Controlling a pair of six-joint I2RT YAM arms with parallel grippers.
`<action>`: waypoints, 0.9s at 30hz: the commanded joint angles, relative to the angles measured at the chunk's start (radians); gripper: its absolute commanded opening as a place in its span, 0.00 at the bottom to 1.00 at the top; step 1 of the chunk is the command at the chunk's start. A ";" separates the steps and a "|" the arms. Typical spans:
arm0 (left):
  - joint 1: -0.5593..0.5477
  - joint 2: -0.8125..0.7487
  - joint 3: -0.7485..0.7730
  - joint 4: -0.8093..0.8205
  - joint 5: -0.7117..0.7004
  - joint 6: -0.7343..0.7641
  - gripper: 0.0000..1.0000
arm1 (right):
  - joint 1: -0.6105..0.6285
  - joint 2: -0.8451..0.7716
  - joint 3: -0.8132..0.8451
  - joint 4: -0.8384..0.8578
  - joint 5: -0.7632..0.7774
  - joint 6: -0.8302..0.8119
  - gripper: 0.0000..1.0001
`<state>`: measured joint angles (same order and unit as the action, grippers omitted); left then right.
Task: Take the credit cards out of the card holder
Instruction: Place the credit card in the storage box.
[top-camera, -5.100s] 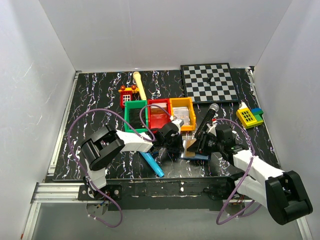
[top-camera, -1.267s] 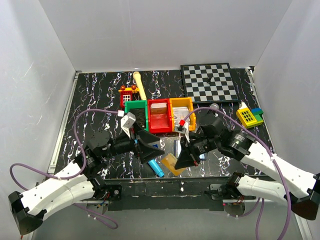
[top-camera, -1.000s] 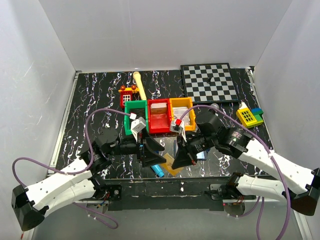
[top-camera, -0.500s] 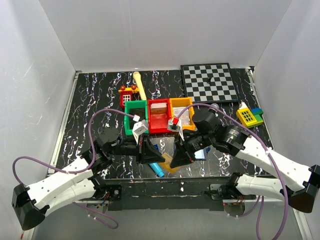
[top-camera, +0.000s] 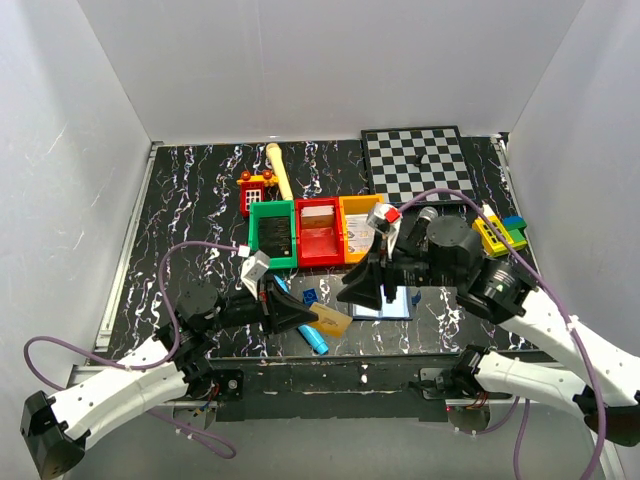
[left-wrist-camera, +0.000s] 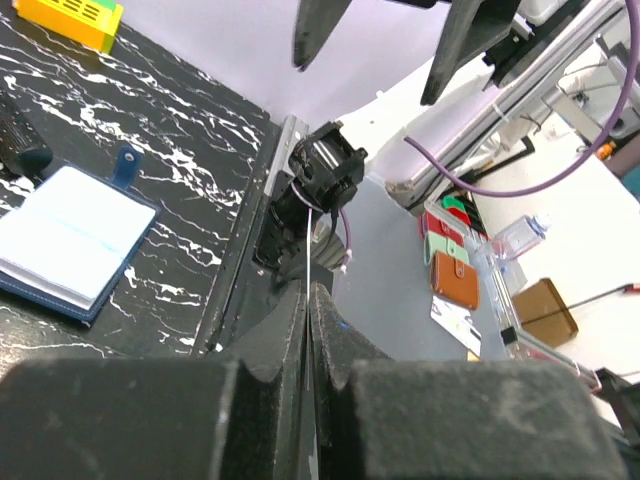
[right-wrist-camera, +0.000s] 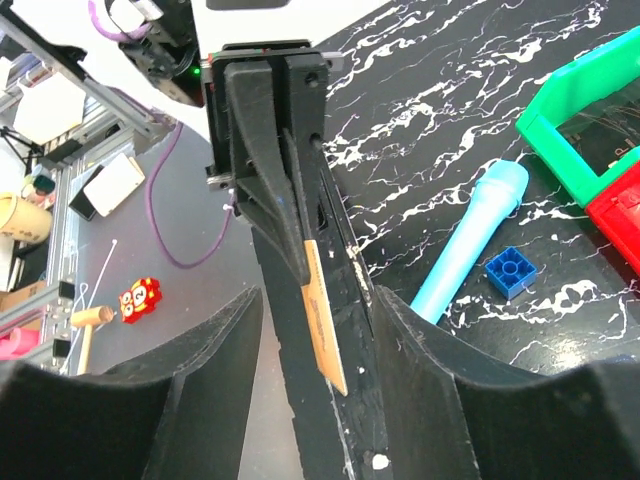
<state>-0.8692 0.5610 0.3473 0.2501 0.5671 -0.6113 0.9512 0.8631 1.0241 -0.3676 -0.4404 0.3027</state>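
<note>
Right wrist view: your left gripper (right-wrist-camera: 295, 250) is clamped on a tan card (right-wrist-camera: 325, 325) by one end, so it may pivot loose. Your right gripper (top-camera: 365, 287) hangs parted and empty high above the table.

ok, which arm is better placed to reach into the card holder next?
Right. The right pincer stands open and empty high above the table. The left pincer is shut on a tan card and would likely have to drop it first.
</note>
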 joint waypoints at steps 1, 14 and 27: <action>0.009 -0.030 -0.033 0.124 -0.078 -0.065 0.00 | -0.017 0.059 0.015 0.080 -0.049 0.065 0.57; 0.009 -0.041 -0.028 0.146 -0.052 -0.103 0.00 | -0.017 0.112 -0.004 0.084 -0.184 0.075 0.43; 0.009 -0.033 -0.033 0.167 -0.044 -0.117 0.00 | -0.017 0.132 0.011 0.058 -0.222 0.058 0.26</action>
<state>-0.8658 0.5266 0.3195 0.3912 0.5228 -0.7197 0.9356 0.9958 0.9985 -0.3210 -0.6334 0.3679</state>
